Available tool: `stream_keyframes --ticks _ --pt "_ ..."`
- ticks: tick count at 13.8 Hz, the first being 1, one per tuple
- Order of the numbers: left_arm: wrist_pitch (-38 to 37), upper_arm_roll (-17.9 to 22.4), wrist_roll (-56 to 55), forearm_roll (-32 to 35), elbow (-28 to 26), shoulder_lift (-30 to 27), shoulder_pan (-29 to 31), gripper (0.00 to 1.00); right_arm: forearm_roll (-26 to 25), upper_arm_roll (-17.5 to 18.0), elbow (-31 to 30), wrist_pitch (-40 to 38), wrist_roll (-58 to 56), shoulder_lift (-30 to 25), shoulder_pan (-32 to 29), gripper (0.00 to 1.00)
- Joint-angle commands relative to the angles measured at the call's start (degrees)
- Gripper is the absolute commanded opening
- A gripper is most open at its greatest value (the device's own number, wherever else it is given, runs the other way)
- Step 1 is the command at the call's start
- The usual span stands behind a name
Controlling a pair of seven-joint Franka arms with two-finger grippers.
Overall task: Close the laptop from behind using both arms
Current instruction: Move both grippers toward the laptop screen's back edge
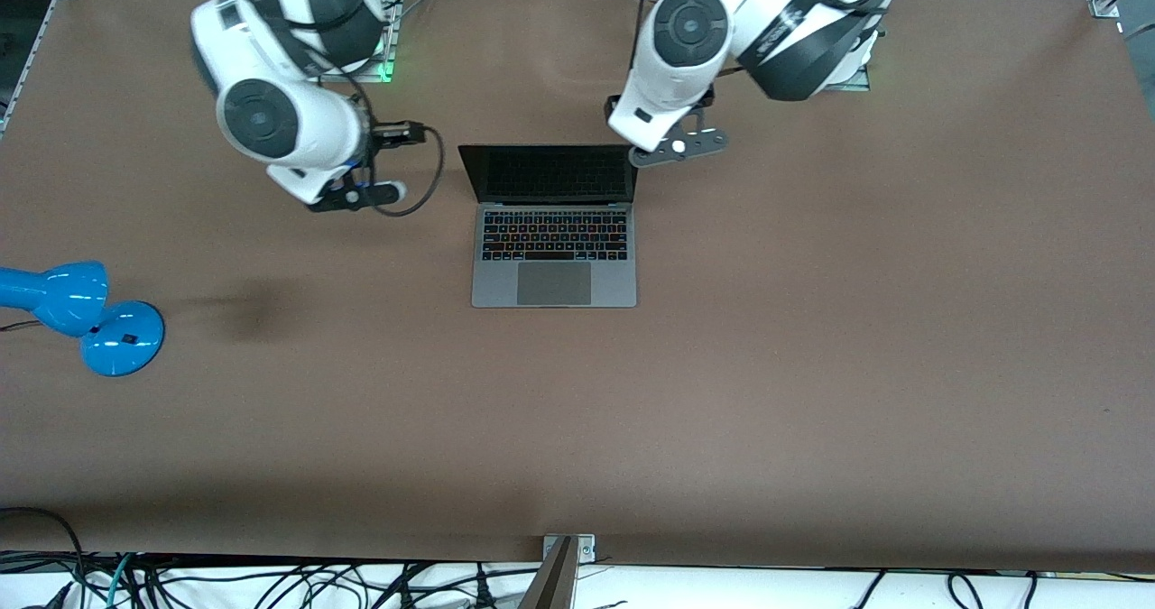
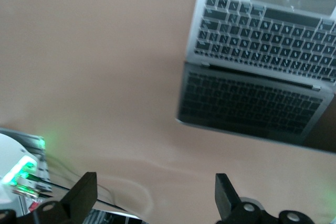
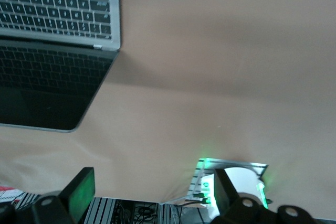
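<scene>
The laptop (image 1: 554,230) lies open in the middle of the brown table, its dark screen upright and its keyboard toward the front camera. My left gripper (image 1: 677,146) hangs above the table just beside the screen's edge at the left arm's end. In the left wrist view it (image 2: 153,195) is open and empty, and the laptop (image 2: 262,61) is apart from it. My right gripper (image 1: 356,196) hovers over bare table at the right arm's end, well clear of the laptop. In the right wrist view it (image 3: 152,190) is open and empty, with the laptop's corner (image 3: 58,35) in sight.
A blue desk lamp (image 1: 90,316) stands on the table at the left edge of the front view. The arm bases with green lights (image 1: 386,72) sit along the table's edge by the robots. Cables hang below the edge nearest the front camera.
</scene>
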Motion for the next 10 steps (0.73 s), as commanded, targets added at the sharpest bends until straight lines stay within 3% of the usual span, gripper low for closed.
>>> stream_keyframes --ticks 1,2,3,4,5,6,10 --pt "1.5 -0.8 -2.2 -0.2 1.0 3.4 -1.7 0.86 1.3 5.9 -5.7 3.7 6.1 -3.2 -0.7 0.97" --pt "1.5 -0.9 -2.2 -0.1 1.0 4.1 -1.8 0.76 2.4 7.8 -5.6 3.5 7.5 -2.8 -0.6 0.85" --pt "1.6 -0.9 -2.1 0.0 0.9 4.6 -2.1 0.6 3.3 8.8 -5.8 3.3 7.9 -2.3 -0.7 0.62" --pt "2.1 -0.9 -1.7 0.3 0.9 5.0 -2.8 0.44 3.5 9.8 -6.1 3.4 7.9 -2.1 -0.7 0.28" --pt "3.0 -0.9 -1.7 0.4 0.4 5.2 -3.2 0.22 3.8 10.4 -6.2 3.8 7.9 -1.1 -0.6 0.1" --pt "4.0 -0.9 -1.7 0.4 -0.3 5.2 -3.4 0.01 3.7 10.7 -6.2 4.9 7.8 0.0 -0.6 0.03" --pt "5.1 -0.9 -1.3 1.3 -1.3 6.2 -3.3 0.0 3.6 11.0 -5.6 9.6 7.6 1.5 -0.6 0.0"
